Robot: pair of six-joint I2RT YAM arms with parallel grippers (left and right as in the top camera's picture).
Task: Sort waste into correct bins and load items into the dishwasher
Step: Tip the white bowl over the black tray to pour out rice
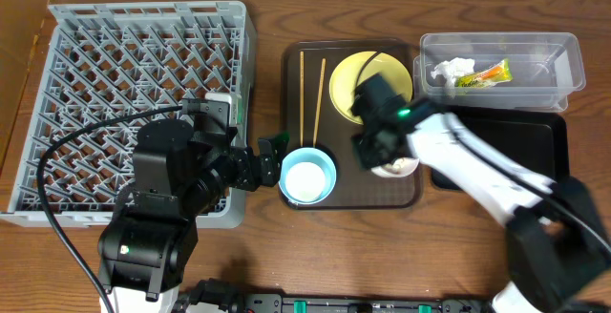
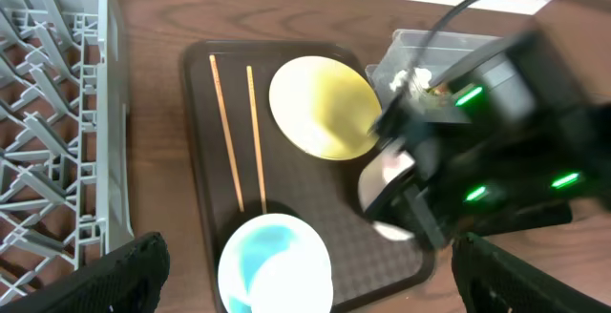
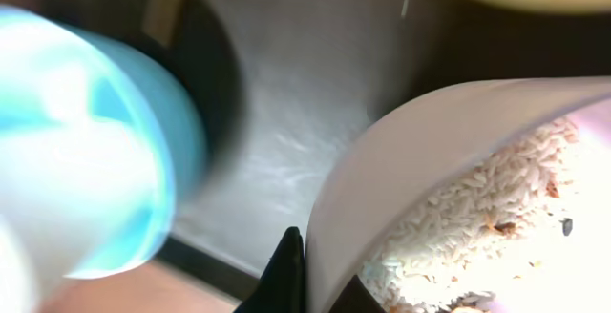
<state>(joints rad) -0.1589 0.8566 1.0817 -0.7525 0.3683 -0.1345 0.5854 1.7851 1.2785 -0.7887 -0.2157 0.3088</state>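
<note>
Dish rack [image 1: 124,93]: stands at the left of the surface with no dishes in its pegs, so by my judgement the loading half of the task has not begun.
Serving tray [image 1: 348,187]: lies just beside the rack and carries all the tableware, within reach of both arms.
Black tray [image 1: 535,141]: sits right of the serving tray, bare where it shows; probably the bin meant for food scraps.
Clear tub [image 1: 549,65]: behind the black tray, holding the dry rubbish.
Left claw [image 2: 307,260]: spread wide, hanging by the rack's near right corner, just left of the serving tray and the blue bowl, and gripping nothing; it looks poised to take a dish.
Right claw [image 3: 320,277]: pressed together on the rim of the white bowl, a hold that would let it lift and tip.
Yellow plate [image 1: 358,76]: at the tray's far end, partly under the right arm.
Light-blue bowl [image 1: 307,177]: at the tray's near left corner.
Small white bowl [image 3: 401,160]: at the tray's near right, pinched by its rim.
Chopsticks [image 1: 311,93]: side by side along the tray's left.
Tissue [image 1: 452,69]: inside the tub.
Wrapper [image 1: 487,73]: beside the tissue in the tub.
Rice [image 3: 477,208]: in the white bowl, so it needs emptying before racking.
</note>
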